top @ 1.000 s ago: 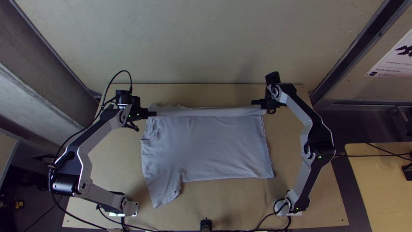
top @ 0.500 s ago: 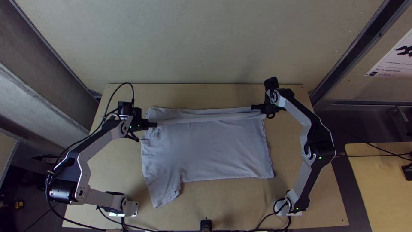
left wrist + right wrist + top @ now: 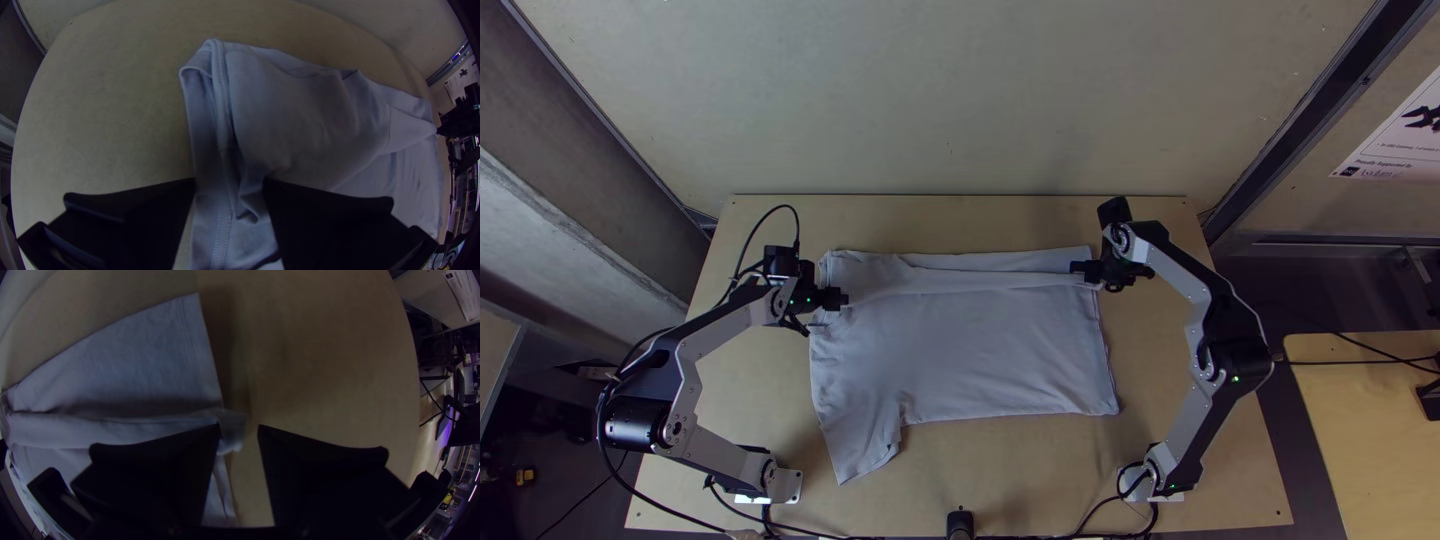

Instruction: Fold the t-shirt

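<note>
Tee [image 3: 960,350] is laid out on the counter [image 3: 1050,460] between the two arms, not in any container. Neck end sits by the left arm, hem end by the right. Far side has a strip [image 3: 980,282] turned over onto the body, running roughly neck to hem. Near sleeve [image 3: 865,450] is spread, sticking out towards the left base.

Left hand [image 3: 229,181]: wide, one finger either side of the cloth at the neck end, fabric loose and puckered in the gap. No clamp that I can see. Right hand [image 3: 239,427]: also wide, at the hem end of the strip. Strip end lies by one finger, not pinched.

Why there: I read it as one hand per end of the strip so the long fold comes over level and doesn't twist. Both being unclamped fits either a release or a re-grip; can't tell which.

Progress, my call: early, far side roughly in. Near sleeve fold and the crosswise fold look left to do. Next: clear both hands without dragging the strip, or square it up first, as it's wavy near the neck. Risk: a finger snags the soft fabric on the way out and pulls the strip back open.
</note>
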